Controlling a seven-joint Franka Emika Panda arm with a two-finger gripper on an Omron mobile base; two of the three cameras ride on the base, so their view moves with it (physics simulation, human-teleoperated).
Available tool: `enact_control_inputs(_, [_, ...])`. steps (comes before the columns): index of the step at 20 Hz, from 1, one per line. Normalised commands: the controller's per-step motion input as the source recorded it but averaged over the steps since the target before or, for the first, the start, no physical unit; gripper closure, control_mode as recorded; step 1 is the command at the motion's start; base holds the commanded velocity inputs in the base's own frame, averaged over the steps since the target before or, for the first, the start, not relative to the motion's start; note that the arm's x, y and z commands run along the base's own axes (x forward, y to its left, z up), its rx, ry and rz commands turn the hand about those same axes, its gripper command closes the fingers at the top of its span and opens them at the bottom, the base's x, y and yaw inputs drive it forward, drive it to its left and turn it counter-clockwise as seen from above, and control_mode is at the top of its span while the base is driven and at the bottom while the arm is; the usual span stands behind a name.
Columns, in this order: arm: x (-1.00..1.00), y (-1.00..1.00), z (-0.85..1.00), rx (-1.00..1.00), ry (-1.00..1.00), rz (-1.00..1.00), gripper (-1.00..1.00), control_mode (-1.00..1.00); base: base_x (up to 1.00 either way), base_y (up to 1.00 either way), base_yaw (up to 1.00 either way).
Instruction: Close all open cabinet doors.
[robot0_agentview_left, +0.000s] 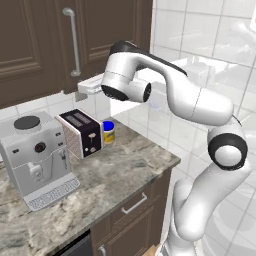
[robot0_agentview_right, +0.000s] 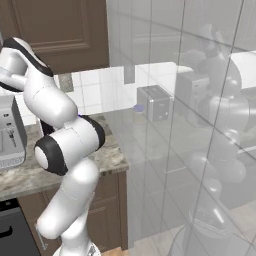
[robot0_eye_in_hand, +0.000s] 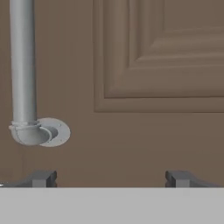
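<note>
Two dark brown cabinet doors hang above the counter: a left door (robot0_agentview_left: 20, 45) and a right door (robot0_agentview_left: 110, 30) with a long silver bar handle (robot0_agentview_left: 75, 42). The two look about flush with each other. My gripper (robot0_agentview_left: 82, 90) is at the right door's bottom edge, just below the handle's lower end. In the hand view the door panel (robot0_eye_in_hand: 153, 65) is very close, with the handle's foot (robot0_eye_in_hand: 35, 131) to the left. My gripper (robot0_eye_in_hand: 111, 178) is open, fingers wide apart and nothing between them. The door (robot0_agentview_right: 65, 30) also appears in the right base view, behind the arm.
On the granite counter (robot0_agentview_left: 115, 175) stand a grey coffee machine (robot0_agentview_left: 37, 155), a toaster (robot0_agentview_left: 80, 132) and a small blue-lidded jar (robot0_agentview_left: 108, 132). Under-counter drawers (robot0_agentview_left: 132, 202) sit below. A glossy white tiled wall (robot0_agentview_left: 210, 40) bounds the right side.
</note>
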Motion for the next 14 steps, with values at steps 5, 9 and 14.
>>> enact_control_inputs(5, [0.22, 0.04, 0.01, 0.0, 0.0, -0.04, -1.0, -1.0, 0.0, 0.0, 0.0])
enact_control_inputs(9, [0.24, 0.06, 0.02, 0.0, 0.0, -0.04, -1.0, -1.0, 0.0, 0.0, 0.0])
enact_control_inputs(14, [0.23, 0.04, 0.01, 0.0, 0.0, -0.04, -1.0, -1.0, 0.0, 0.0, 0.0])
